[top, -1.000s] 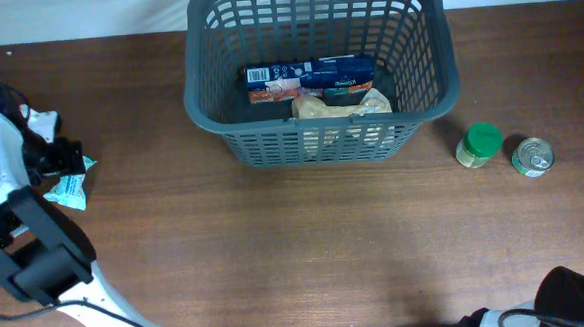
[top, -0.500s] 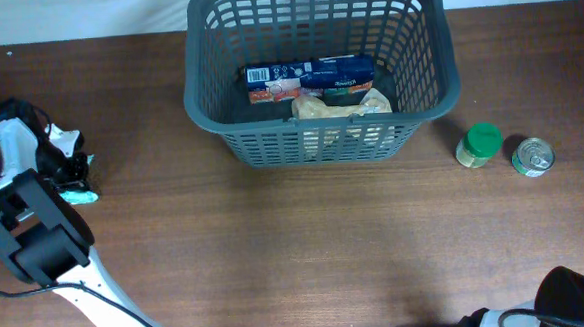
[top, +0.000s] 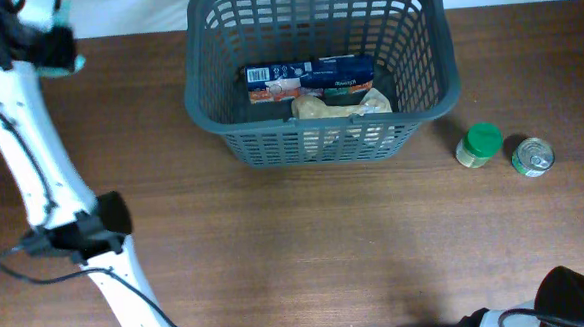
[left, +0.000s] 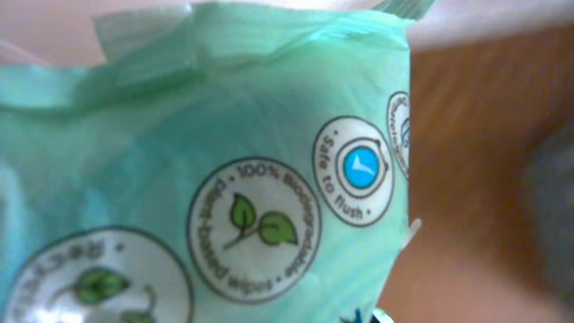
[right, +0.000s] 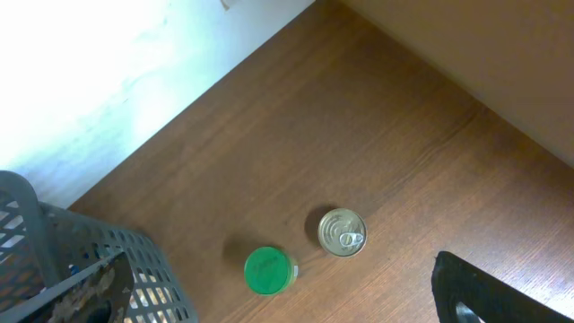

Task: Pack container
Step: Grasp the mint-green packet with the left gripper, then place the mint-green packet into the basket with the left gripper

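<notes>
Mint-green packet (left: 179,135) filled the left wrist view, its round badges reading "100% biodegradable" and "Safe to flush". Overhead, the left gripper (top: 53,43) pinched it at the far left of the wooden table (top: 277,254), the packet's edges showing beside the fingers. The container (top: 271,145), a dark grey slotted basket, stood at the far middle, mouth up, long axis running left to right. Inside lay a blue box (top: 313,77) with a barcode, its wording too small to read, and a pale crinkled bag (top: 339,106) just in front. Further right stood a green-lidded jar (top: 481,144) and, beside it, a tin can (top: 532,157). The right gripper (right: 280,296) had its fingers spread wide, holding nothing.
</notes>
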